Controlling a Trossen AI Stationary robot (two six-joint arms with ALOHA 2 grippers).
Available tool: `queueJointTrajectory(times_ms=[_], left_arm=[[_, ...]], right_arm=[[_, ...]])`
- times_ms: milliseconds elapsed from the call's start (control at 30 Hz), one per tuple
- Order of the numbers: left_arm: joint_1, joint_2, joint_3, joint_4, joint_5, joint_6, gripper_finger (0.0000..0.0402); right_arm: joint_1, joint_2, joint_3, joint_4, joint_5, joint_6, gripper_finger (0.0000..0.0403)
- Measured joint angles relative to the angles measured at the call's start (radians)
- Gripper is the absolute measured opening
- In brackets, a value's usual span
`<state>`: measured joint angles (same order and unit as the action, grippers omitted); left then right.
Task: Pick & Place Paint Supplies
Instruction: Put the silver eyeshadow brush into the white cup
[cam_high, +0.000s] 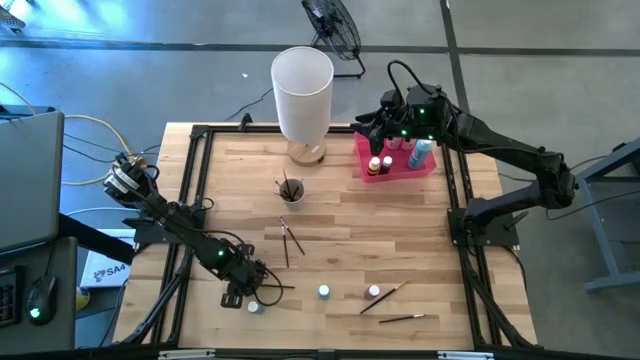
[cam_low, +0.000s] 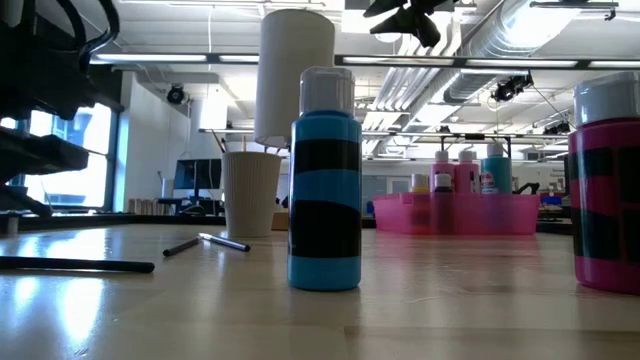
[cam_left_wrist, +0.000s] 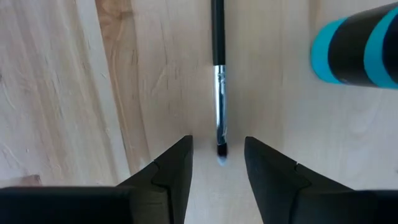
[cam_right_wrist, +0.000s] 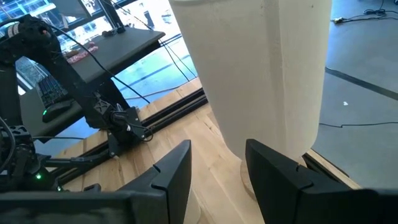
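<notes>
The tall cylinder (cam_high: 302, 95) stands at the far edge of the table (cam_high: 420, 225), with the tray (cam_high: 396, 166) just to its right holding a few bottles (cam_high: 420, 152), and a cup (cam_high: 291, 189) with brushes in it sits a bit nearer than the cylinder. Two brushes (cam_high: 290, 238) lie mid-table, and along the near edge there's a row of small bottles (cam_high: 324, 291) with two more brushes (cam_high: 384, 298) to the right. Left gripper (cam_high: 246, 285) is down at the near left over a brush tip (cam_left_wrist: 221, 148), right gripper (cam_high: 372, 122) is up over the tray's far left corner.

Left gripper (cam_left_wrist: 218, 163) low, jaws parted; right gripper (cam_right_wrist: 218, 167) raised, jaws parted.
</notes>
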<state>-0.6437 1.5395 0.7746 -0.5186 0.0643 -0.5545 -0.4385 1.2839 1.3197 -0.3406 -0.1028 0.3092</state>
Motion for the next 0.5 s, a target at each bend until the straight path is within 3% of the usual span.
queueJointTrajectory(times_ms=[500], left_arm=[[0.002,0.011,-0.002,0.006,-0.025,-0.006,0.0143]], right_arm=[[0.000,0.000,0.000,0.000,0.000,0.000,0.0145]])
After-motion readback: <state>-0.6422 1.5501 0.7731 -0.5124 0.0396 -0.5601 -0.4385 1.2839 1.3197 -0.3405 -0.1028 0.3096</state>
